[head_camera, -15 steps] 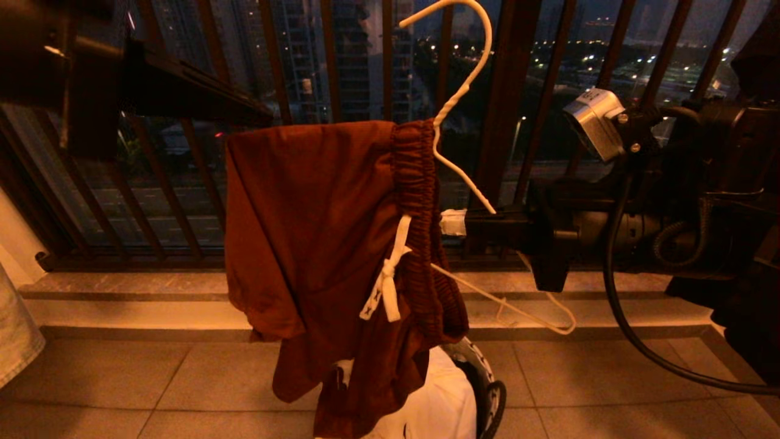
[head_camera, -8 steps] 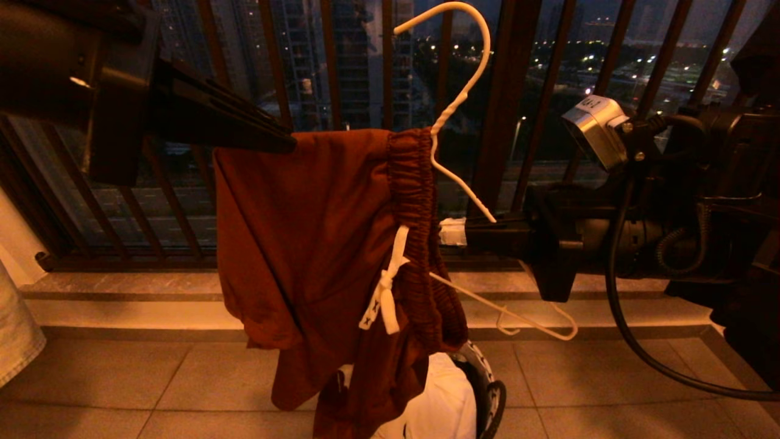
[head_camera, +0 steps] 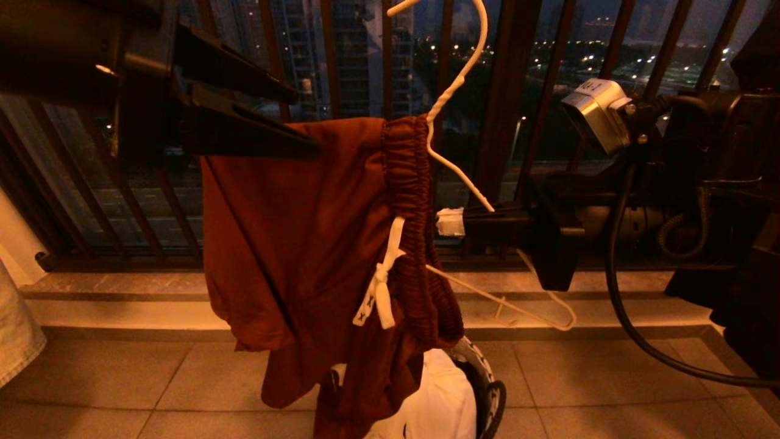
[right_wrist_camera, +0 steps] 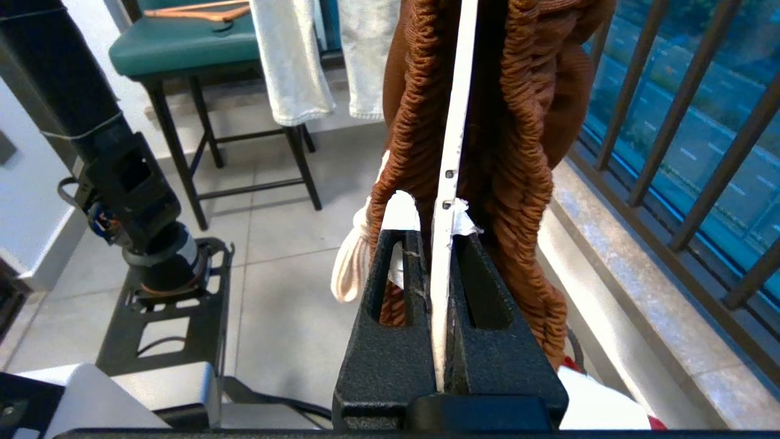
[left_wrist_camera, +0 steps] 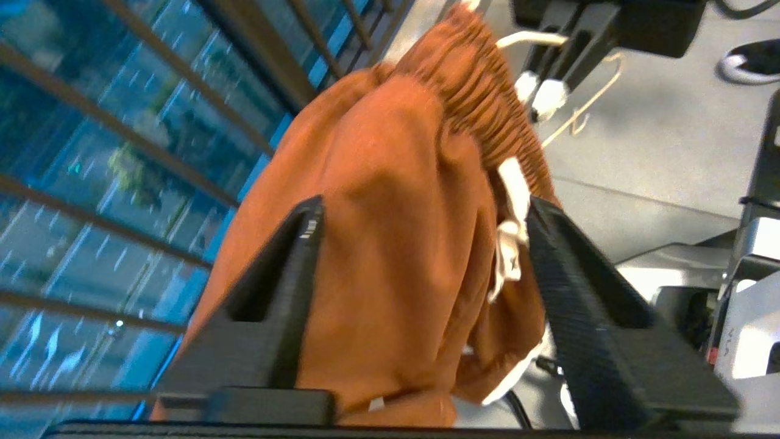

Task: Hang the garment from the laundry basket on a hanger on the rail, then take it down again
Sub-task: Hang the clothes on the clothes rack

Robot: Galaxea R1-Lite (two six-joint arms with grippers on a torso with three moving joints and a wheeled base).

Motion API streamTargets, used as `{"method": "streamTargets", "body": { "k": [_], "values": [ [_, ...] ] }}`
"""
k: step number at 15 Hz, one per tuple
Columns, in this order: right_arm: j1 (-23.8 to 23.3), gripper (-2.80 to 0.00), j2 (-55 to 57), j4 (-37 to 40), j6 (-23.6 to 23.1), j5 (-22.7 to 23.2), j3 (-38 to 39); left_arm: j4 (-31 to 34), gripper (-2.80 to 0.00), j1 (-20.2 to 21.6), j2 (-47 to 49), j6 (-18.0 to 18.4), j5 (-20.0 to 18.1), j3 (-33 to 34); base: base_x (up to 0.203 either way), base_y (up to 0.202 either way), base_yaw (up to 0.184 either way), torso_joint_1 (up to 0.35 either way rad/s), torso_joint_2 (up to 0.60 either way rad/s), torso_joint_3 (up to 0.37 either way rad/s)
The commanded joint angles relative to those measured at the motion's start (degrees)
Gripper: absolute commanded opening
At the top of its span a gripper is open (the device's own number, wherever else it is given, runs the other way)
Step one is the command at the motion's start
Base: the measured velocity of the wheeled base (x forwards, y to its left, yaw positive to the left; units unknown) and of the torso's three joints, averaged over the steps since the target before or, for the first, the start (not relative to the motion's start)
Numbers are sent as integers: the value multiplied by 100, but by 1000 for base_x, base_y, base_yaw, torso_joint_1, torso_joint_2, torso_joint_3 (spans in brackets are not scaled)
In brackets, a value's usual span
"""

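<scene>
Rust-brown shorts (head_camera: 292, 231) (white drawstring (head_camera: 379, 286)) on a white hanger (head_camera: 454, 97).

The head view is dim and orange, like evening. Small city lights glow far behind the dark bars (head_camera: 506, 91). The two wrist views are much brighter. The left wrist view looks smeared and blurry, mostly near its edges.

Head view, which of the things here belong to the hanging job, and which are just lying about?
Part of the job:
- rust-brown shorts, draped on the hanger
- white wire hanger
- laundry basket, on the floor below
- right pincer, shut on the hanger
- left pincer, open at the shorts' top edge

Just lying about:
- barred railing
- pale denim
</scene>
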Motion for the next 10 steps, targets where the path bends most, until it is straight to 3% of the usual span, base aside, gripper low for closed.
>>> {"method": "streamTargets", "body": {
  "k": [1, 4, 10],
  "values": [
    [34, -280, -14, 86, -25, 36, -136, -62, 0, 20, 90, 78, -40, 2, 0, 0, 0, 0, 0, 0],
    [148, -280, -22, 434, -349, 37, -144, -497, 0, 100, 215, 270, -60, 3, 0, 0, 0, 0, 0, 0],
    [145, -280, -68, 519, -495, 37, -127, -444, 0, 93, 359, 451, -68, 47, 0, 0, 0, 0, 0, 0]
  ]
}}
